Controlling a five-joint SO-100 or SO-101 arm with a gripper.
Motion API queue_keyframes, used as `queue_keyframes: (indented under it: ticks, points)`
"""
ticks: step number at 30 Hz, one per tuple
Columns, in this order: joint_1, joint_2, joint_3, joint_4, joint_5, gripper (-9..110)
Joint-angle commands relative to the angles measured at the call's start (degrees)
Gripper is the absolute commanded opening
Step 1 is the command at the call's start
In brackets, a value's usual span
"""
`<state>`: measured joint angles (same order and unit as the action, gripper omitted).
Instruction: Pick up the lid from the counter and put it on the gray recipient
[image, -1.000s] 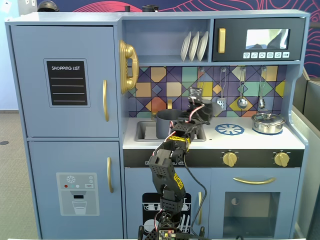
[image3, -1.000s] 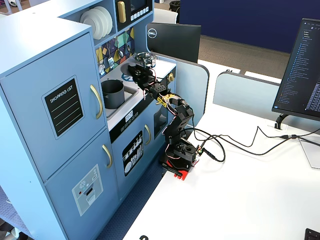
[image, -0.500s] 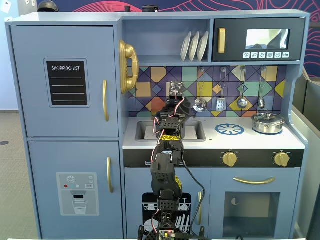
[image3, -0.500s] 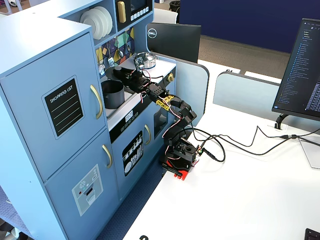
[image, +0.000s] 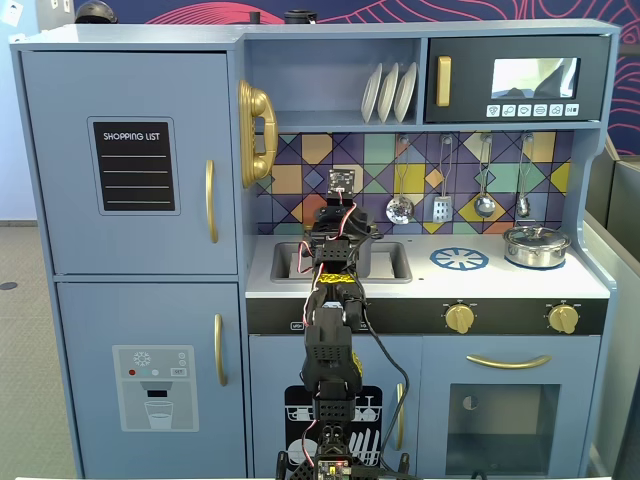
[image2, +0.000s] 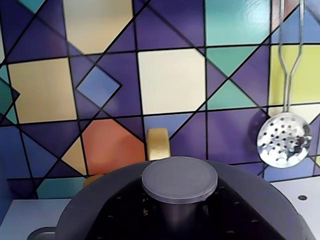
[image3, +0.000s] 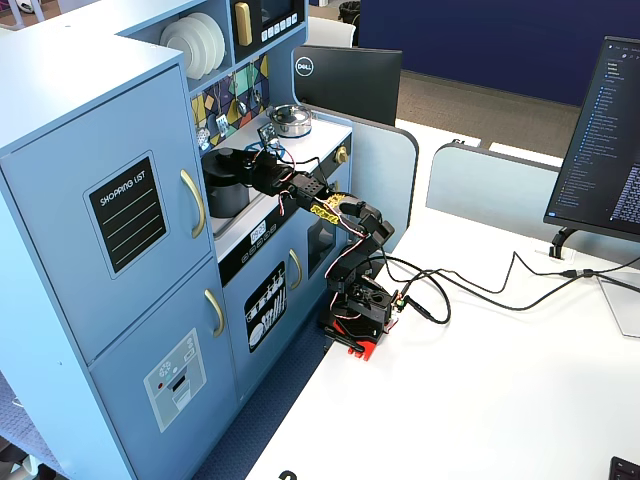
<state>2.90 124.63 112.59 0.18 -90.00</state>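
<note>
The dark gray lid fills the bottom of the wrist view, its round knob facing the camera and its far rim arching behind. In a fixed view the lid sits at the top of the tall dark gray pot, which stands in the sink. My gripper reaches over the counter and grips the lid's knob; its fingertips are on either side of the knob. From the front, the arm covers most of the pot and my gripper is over the sink.
A shiny steel pot stands at the counter's right, beside the blue-and-white burner circle. A gold faucet is right behind the lid. A skimmer and other utensils hang on the tiled backsplash.
</note>
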Motion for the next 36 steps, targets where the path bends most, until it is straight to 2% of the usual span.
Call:
queue_keyframes:
  ticks: [1, 14, 36]
  points:
    - [-0.1, -0.6, -0.8, -3.8, -0.7, 0]
    - [-0.1, -6.0, -0.7, -7.2, -0.8, 0]
    - [-0.1, -1.8, 2.5, -4.0, -1.8, 0]
